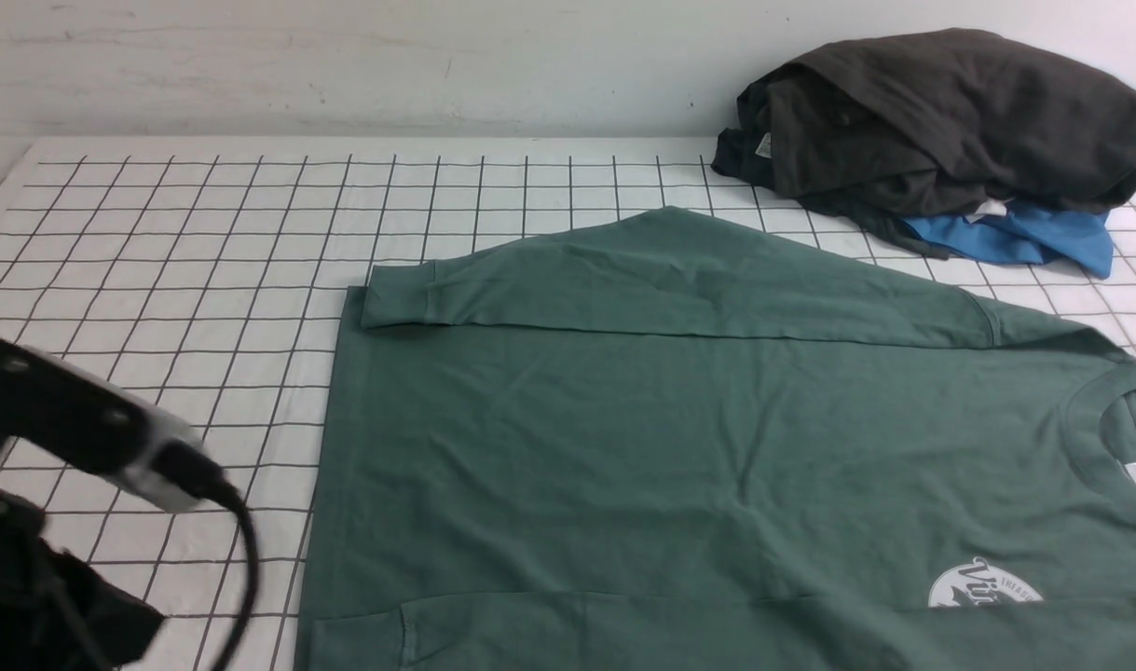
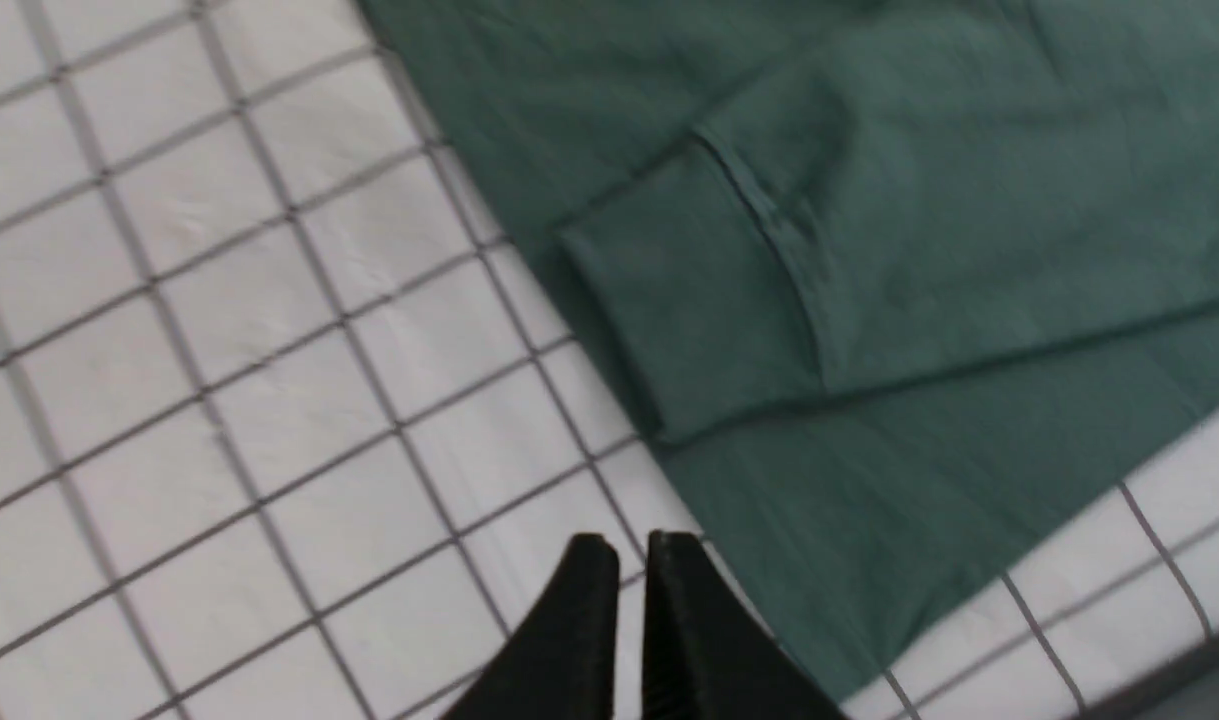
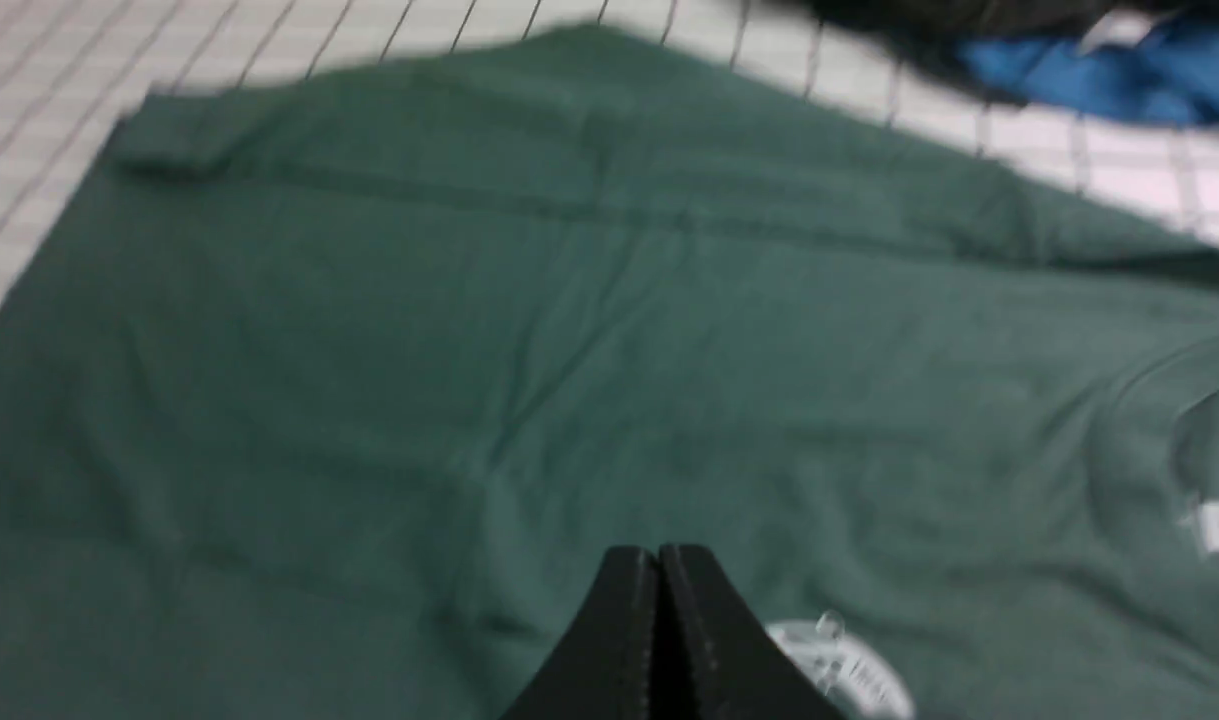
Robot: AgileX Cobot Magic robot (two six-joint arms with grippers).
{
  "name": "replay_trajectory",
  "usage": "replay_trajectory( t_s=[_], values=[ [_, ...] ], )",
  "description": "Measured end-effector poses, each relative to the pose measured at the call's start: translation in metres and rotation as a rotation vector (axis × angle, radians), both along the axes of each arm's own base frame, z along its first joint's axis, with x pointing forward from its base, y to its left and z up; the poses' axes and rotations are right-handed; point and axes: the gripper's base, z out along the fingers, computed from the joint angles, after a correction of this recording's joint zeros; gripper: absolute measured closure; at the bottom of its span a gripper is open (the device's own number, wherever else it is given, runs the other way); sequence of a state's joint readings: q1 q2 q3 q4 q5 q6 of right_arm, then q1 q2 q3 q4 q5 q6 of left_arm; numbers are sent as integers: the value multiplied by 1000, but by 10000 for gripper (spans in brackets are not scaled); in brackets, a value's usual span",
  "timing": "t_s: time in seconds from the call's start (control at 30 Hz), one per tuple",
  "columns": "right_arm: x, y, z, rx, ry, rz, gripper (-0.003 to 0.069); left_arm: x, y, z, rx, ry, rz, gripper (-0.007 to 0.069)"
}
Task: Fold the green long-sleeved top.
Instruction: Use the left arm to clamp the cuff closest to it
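Observation:
The green long-sleeved top (image 1: 679, 447) lies flat on the gridded table, neck (image 1: 1089, 419) to the right and hem to the left. Its far sleeve is folded across the body, cuff (image 1: 395, 294) near the hem. The near sleeve lies along the front edge, and its cuff (image 2: 689, 310) shows in the left wrist view. A white round logo (image 1: 982, 585) sits on the chest. My left gripper (image 2: 631, 545) hovers over the table just beside the top's (image 2: 919, 200) hem corner, jaws slightly apart and empty. My right gripper (image 3: 657, 552) is shut and empty high up, well short of the logo (image 3: 849, 670).
A dark grey garment (image 1: 950, 121) is heaped on a bright blue one (image 1: 1024, 238) at the back right, just beyond the top's shoulder. The white gridded cloth (image 1: 204, 233) spreads left of the top. My left arm (image 1: 111, 438) shows at the lower left. A wall runs behind.

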State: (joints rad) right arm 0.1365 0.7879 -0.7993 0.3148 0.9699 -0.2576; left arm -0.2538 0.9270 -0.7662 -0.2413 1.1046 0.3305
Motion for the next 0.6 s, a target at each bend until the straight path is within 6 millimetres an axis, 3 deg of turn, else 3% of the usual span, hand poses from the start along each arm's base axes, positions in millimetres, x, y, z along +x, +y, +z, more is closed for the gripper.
replay_trajectory(
  t_s=[0.07,0.2,0.23,0.27,0.4,0.6],
  values=[
    [3,5,-5,-27,64,47,673,5,-10,-8,14,51,-48,554],
    [2,22,-23,-112,262,200,673,28,-36,-38,59,181,-116,396],
    [2,22,-23,-115,266,204,673,31,-37,-41,63,190,-116,378],
    [1,24,-24,-123,278,224,673,42,-44,-50,78,210,-122,305],
    [1,25,-24,-127,269,231,673,71,-53,-70,149,240,-134,152],
    [4,26,-23,-124,243,223,673,110,-66,-97,214,253,-147,95]
  ],
)
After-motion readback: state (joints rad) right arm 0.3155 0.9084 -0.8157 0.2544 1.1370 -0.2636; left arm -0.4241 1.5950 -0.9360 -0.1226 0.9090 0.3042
